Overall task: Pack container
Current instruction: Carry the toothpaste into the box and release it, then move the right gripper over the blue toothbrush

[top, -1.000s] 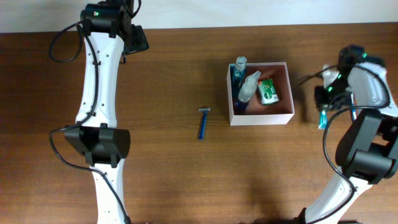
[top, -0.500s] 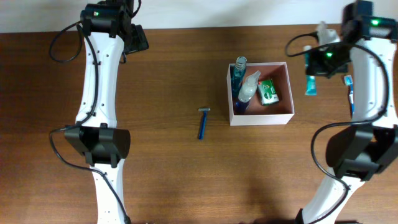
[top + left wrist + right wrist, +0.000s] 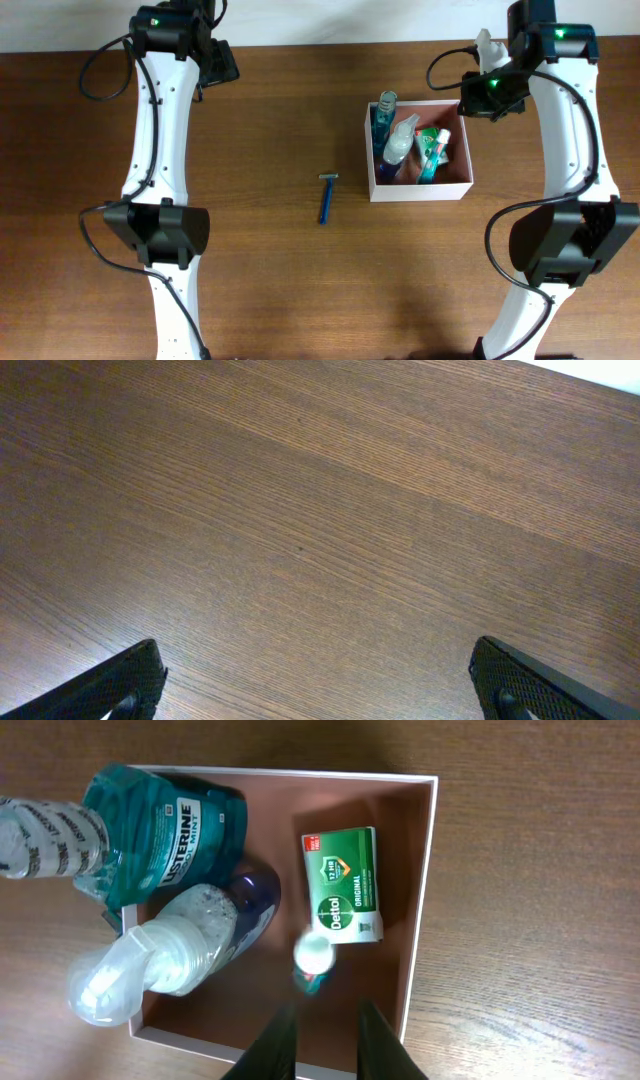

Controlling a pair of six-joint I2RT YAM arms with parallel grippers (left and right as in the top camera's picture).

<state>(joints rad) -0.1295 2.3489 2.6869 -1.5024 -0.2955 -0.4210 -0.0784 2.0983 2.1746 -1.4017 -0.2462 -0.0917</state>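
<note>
Container (image 3: 400,870) lies directly below right gripper (image 3: 325,1010), whose jaws stand slightly parted and empty over its floor, white-capped tube (image 3: 312,960) inside just ahead of them.

LISTERINE on bottle (image 3: 170,830), Dettol ORIGINAL on box (image 3: 341,885)

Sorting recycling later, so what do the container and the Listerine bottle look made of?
The container: probably cardboard with a matte finish, given its thin white walls and flat pinkish-brown inside. The Listerine bottle: likely clear glossy plastic, since the teal liquid shows through it.
</note>
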